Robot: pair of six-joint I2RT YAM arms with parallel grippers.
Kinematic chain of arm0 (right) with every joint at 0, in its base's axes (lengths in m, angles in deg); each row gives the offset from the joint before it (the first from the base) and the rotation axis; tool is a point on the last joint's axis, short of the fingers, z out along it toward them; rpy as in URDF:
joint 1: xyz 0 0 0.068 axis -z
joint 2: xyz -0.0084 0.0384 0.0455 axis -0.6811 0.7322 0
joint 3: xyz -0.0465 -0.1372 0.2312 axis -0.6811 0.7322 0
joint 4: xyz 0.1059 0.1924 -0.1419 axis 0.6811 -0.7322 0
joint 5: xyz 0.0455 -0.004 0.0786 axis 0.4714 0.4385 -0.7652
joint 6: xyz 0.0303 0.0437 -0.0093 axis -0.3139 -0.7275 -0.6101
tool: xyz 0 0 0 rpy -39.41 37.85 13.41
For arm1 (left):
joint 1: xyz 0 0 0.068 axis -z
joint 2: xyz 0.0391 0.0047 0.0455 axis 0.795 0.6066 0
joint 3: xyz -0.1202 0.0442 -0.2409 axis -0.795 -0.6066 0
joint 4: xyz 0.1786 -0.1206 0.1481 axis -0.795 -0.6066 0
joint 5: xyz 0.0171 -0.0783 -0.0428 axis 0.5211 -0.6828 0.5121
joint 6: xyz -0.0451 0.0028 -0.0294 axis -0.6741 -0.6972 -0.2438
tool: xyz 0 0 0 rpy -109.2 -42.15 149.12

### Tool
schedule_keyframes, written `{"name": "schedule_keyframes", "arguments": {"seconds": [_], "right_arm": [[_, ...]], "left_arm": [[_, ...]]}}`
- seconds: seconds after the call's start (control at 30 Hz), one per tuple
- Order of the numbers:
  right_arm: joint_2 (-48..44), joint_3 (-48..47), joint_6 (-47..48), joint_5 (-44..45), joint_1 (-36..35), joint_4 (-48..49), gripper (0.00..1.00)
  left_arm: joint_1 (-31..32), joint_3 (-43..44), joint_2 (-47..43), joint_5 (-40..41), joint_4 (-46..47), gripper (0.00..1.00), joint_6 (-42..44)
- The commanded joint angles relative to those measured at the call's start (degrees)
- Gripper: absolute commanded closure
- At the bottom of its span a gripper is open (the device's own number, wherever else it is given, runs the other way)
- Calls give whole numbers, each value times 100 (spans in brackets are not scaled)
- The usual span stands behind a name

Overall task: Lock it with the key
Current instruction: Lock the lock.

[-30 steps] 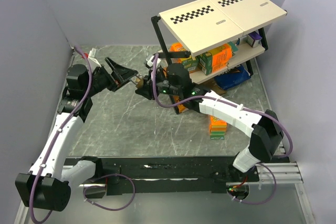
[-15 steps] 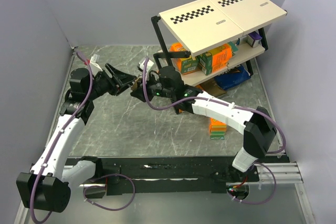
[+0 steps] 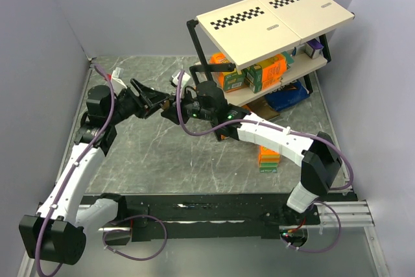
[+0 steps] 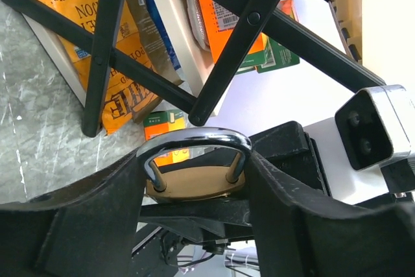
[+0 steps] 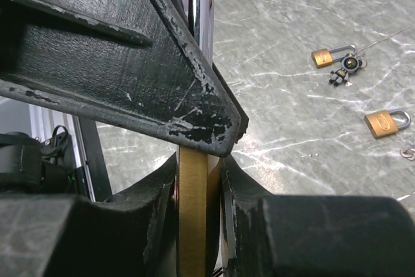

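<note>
While the left arm barely shifted over the last second, the right arm slid toward 9 o'clock, with the right pincer (image 5: 193, 183) already closed on the lock (image 4: 193, 185). The last half second shows little visible change, with the left pincer still closing at the meet. For the task, that means the lock is about to be bridged by both arms and set up for key work. I can't find the key in any view, so I can't say whether it's seated, or whether the shackle (image 4: 194, 137) is home.

Lock position: held in the air over the surface (image 3: 162, 154), about 10 o'clock from centre in the top view, apart from the shelf (image 3: 272, 21) at 1 o'clock.

The left pincer (image 3: 166, 102) is closing on the lock, one finger outside each shackle leg, with the brass body just under them. The right pincer is pressed onto the flat brass faces. The lock is edge-on in its wrist view, shackle running off to 12 o'clock.

Pose: the left arm rises from its base at 7 o'clock, bends near 9, and its wrist points to 3 o'clock. The right arm comes from 5 o'clock in a long reach across, forearm aimed at 10 o'clock, nose-to-nose with the left.

A spare lock (image 5: 382, 123) lies on the surface at 3 o'clock in the right wrist view, and a second spare (image 5: 327, 55) lies at 2 o'clock. Both are well apart from the held one.
</note>
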Motion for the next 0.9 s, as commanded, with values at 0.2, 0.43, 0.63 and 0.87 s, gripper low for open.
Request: {"name": "schedule_keyframes", "arguments": {"seconds": [0.2,0.43,0.63,0.87], "right_arm": [[-72,-374,-61,-113,-24,703,96],[-432,-31,149,-403,107,422,32],[-942,302,545,-711,248,0,31],[-1224,654,932,-1150,283,-194,40]], "left_arm": [[85,35,-110,150,-28,89,-10],[-117,658,13,195,-502,99,631],[-240,668,40,-87,-564,99,588],[-258,615,-13,-113,-468,99,465]]}}
